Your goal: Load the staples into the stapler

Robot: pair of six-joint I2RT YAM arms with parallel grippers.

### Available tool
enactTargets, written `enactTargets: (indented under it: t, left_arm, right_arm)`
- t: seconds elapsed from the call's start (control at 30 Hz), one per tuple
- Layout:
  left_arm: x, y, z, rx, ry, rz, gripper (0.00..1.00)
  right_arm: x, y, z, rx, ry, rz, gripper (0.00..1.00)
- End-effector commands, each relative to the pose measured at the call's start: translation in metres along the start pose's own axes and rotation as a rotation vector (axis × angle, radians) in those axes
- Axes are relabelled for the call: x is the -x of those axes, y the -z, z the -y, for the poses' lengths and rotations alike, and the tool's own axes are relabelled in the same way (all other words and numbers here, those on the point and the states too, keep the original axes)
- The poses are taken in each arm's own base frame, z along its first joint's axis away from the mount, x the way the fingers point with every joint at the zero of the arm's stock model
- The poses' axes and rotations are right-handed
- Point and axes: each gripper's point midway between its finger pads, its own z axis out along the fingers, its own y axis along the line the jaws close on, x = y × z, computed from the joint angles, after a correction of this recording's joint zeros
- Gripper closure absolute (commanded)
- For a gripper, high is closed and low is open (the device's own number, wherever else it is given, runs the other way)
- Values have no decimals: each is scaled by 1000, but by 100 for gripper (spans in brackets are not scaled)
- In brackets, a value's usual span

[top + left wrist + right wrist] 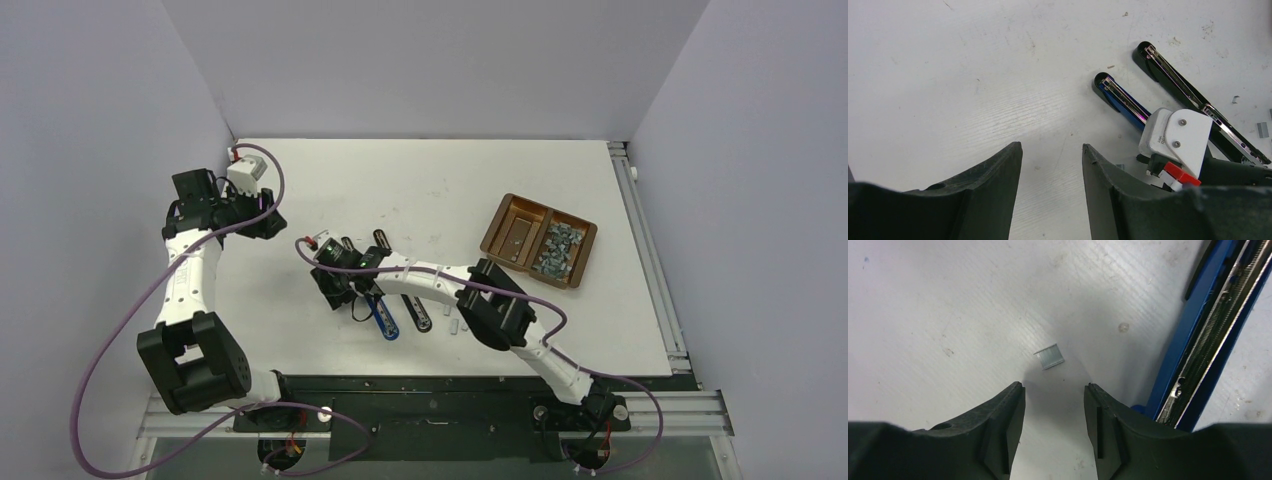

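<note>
Currently, right gripper [1053, 385]: hovering low over the table [948, 300], fingers standing partly apart, gripping nothing.
Staple strip [1049, 356]: one, lying flat just ahead of that gripper's fingertips, touching neither.
Blue stapler [1198, 345]: one, lying folded open just right of the right gripper, channel showing.
Black stapler [1175, 80]: one, lying open beside the blue one, ahead-right of the left gripper.
Left gripper [1050, 146]: sitting partly open, holding nothing.
Tray [518, 218]: one, two compartments, sitting well away from both grippers.
Staples [558, 250]: heaping in one compartment, too many for counting.
</note>
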Motion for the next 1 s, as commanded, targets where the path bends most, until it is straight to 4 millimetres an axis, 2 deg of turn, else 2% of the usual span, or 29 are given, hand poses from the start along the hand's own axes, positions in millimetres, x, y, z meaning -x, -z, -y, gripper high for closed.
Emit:
enactTargets:
  t: [0.0,0.23,0.43,0.7,0.97]
  left_arm:
    - [31,14,-2,18,-64,85,55]
    - [33,18,-4,28,-75,92,55]
    - [34,17,-6,26,-73,92,55]
    - [36,18,-7,32,-75,97,55]
    - [37,17,-8,35,-77,98,55]
  right_arm:
    - [1,18,-23,94,-8,3,54]
    - [-3,7,-30,131,6,-26,55]
    - [1,1,-32,142,0,-20,56]
    - [13,-12,-20,82,-29,8,56]
    - [19,-15,-6,2,-28,29,56]
